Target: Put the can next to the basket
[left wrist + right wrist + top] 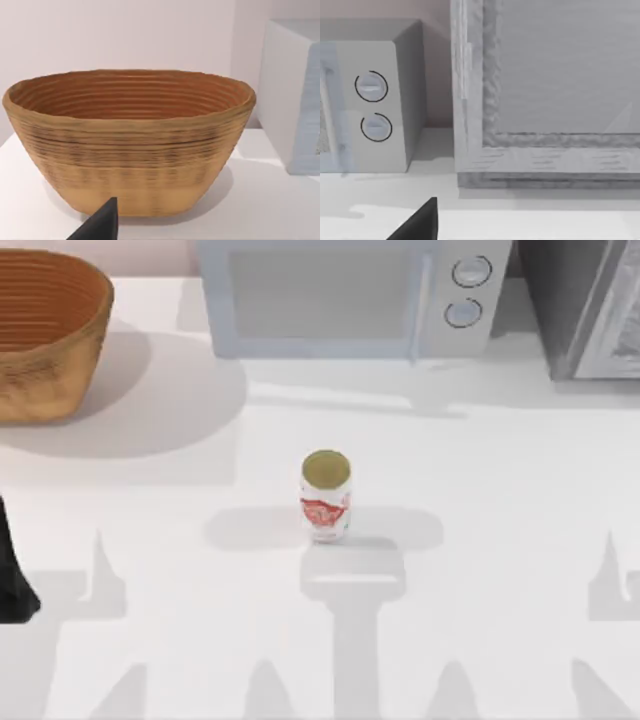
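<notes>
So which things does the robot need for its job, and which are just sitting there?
For the job:
- the can, standing mid-table
- the basket, far left corner

Just sitting there:
- the microwave at the back
- the grey cabinet, back right

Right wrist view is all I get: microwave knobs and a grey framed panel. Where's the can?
Observer: The can stands upright mid-table in the top view, in front of the microwave, with nothing gripping it.
Operator: And the basket?
Observer: The basket is in the table's far left corner, well apart from the can, with bare tabletop between them.
Operator: Which arm is closer to it?
Observer: The left arm is at the top view's left edge, on the near side of the basket. Its wrist view faces the basket's outer wall.
</notes>
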